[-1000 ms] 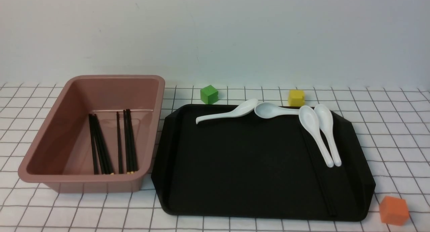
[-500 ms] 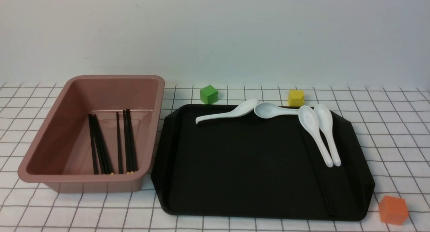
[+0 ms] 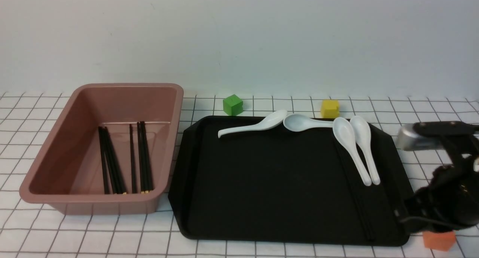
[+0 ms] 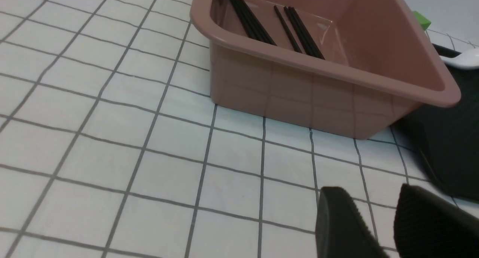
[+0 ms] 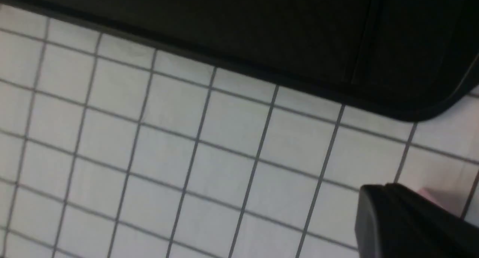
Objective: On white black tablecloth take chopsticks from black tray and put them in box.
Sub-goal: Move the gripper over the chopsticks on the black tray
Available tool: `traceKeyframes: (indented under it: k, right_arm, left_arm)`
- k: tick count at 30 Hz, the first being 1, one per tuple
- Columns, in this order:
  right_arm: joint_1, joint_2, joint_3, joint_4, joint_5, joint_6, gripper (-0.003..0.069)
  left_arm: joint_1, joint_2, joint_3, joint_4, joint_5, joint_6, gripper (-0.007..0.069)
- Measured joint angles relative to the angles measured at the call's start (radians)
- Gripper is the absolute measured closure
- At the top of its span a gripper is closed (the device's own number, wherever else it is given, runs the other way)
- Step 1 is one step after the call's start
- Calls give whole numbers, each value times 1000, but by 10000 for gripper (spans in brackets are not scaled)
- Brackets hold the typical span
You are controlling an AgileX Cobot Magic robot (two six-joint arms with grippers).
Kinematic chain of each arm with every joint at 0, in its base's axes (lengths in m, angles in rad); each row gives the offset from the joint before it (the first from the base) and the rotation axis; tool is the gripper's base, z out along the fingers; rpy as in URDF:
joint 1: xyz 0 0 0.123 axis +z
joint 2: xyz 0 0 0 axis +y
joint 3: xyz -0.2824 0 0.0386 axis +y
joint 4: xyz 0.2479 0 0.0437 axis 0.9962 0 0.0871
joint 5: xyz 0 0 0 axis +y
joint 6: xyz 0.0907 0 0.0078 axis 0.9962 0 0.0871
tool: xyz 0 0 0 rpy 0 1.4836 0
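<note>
On the white black-grid tablecloth [image 3: 262, 250] the pink box [image 3: 52, 192] stands at the left with several black chopsticks [image 3: 123, 160] lying in it; both also show in the left wrist view [image 4: 299, 26]. The black tray [image 3: 269, 187] lies to its right. A pair of black chopsticks [image 3: 357, 202] lies along the tray's right side, hard to see on the black. My right gripper [image 5: 385, 189] is shut and empty, over the cloth just off the tray's near right corner [image 5: 423, 112]. My left gripper [image 4: 374, 209] is open and empty over the cloth in front of the box.
Several white spoons [image 3: 351, 146] lie along the tray's far edge and right side. A green cube [image 3: 232, 104] and a yellow cube [image 3: 329, 108] sit behind the tray. An orange cube [image 3: 438, 240] sits by the tray's near right corner, partly hidden by my right arm [image 3: 445, 190].
My right arm has come into the front view from the right and now hangs over the tray's near right corner, covering part of the orange cube. Nothing else has moved.
</note>
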Motion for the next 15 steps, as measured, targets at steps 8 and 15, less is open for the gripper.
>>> traceKeyframes:
  k: [8,15]
  right_arm:
    - [64,331,-245,-152,-4,178,419]
    - [64,479,-303,-171,-12,192,341]
  left_arm:
    - [0,0,0,0,0,0,386]
    - [0,0,0,0,0,0,386]
